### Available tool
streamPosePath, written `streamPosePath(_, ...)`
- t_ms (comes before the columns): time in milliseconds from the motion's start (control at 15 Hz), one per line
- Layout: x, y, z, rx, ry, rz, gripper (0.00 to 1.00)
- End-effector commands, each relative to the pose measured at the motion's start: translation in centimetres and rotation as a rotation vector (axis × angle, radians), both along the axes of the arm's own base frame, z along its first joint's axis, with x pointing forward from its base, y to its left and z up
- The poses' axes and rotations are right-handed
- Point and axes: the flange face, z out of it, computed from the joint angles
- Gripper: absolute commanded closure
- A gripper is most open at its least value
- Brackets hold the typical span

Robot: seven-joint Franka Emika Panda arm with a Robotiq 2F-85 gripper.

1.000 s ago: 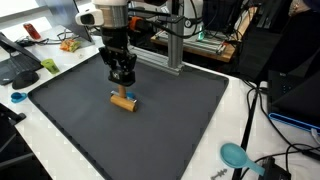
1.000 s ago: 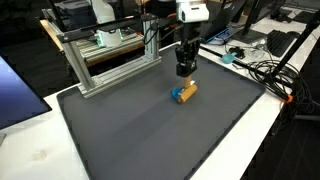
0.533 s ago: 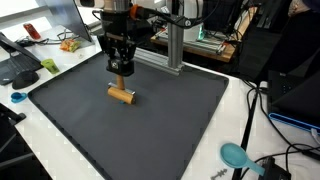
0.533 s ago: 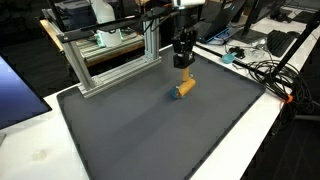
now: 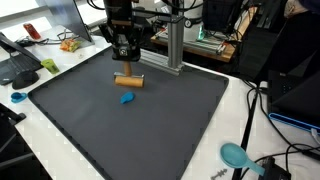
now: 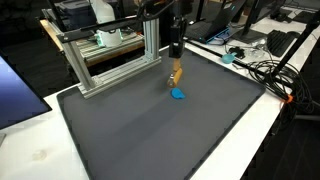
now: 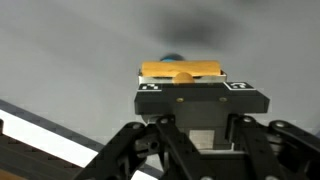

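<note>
My gripper (image 5: 127,70) is shut on the handle of an orange-brown cylinder (image 5: 128,81) and holds it lying level in the air above the black mat (image 5: 180,120). Below it, a small blue piece (image 5: 126,98) lies alone on the mat. In the exterior view from the opposite side, the gripper (image 6: 175,64) carries the cylinder (image 6: 176,75) with the blue piece (image 6: 177,94) just underneath. The wrist view has the cylinder's handle clamped at the gripper (image 7: 180,76), and a sliver of the blue piece (image 7: 173,58) shows beyond it.
An aluminium frame (image 5: 172,48) (image 6: 112,62) stands at the mat's far edge, close behind the arm. A teal scoop (image 5: 236,155) lies on the white table (image 5: 250,120). Cables (image 6: 262,70) run beside the mat. Desk clutter (image 5: 30,62) sits off the mat's corner.
The gripper has risen and moved toward the frame with the orange-brown cylinder. The blue piece that was by the cylinder has stayed behind on the mat.
</note>
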Motion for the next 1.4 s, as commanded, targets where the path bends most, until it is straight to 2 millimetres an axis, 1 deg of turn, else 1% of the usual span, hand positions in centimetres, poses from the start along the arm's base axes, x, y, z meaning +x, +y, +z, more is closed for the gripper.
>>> streamPosePath(0, 0.2, 1.0, 2.1, -0.083, 0.034, 0.176, 0.78)
streamPosePath(67, -0.1, 0.5, 0.4, -0.040, 0.030, 0.089, 0.53)
streamPosePath(200, 0.1, 1.0, 0.9, -0.054, 0.029, 0.137, 0.53)
streamPosePath(400, 0.2, 1.1, 1.1, -0.058, 0.030, 0.152, 0.53)
streamPosePath(467, 0.4, 1.6, 1.0, -0.051, 0.026, 0.218, 0.78)
streamPosePath(533, 0.6, 1.8, 0.9, -0.050, 0.025, 0.267, 0.78)
streamPosePath(800, 1.3, 1.4, 0.4, -0.070, 0.021, 0.500, 0.78)
streamPosePath(1000, 1.8, 0.4, 0.0, -0.079, 0.013, 0.655, 0.78)
streamPosePath(1133, 2.0, -0.2, -0.6, -0.085, 0.019, 0.734, 0.78)
streamPosePath(1333, 2.2, -0.5, -2.2, -0.074, 0.033, 0.810, 0.78)
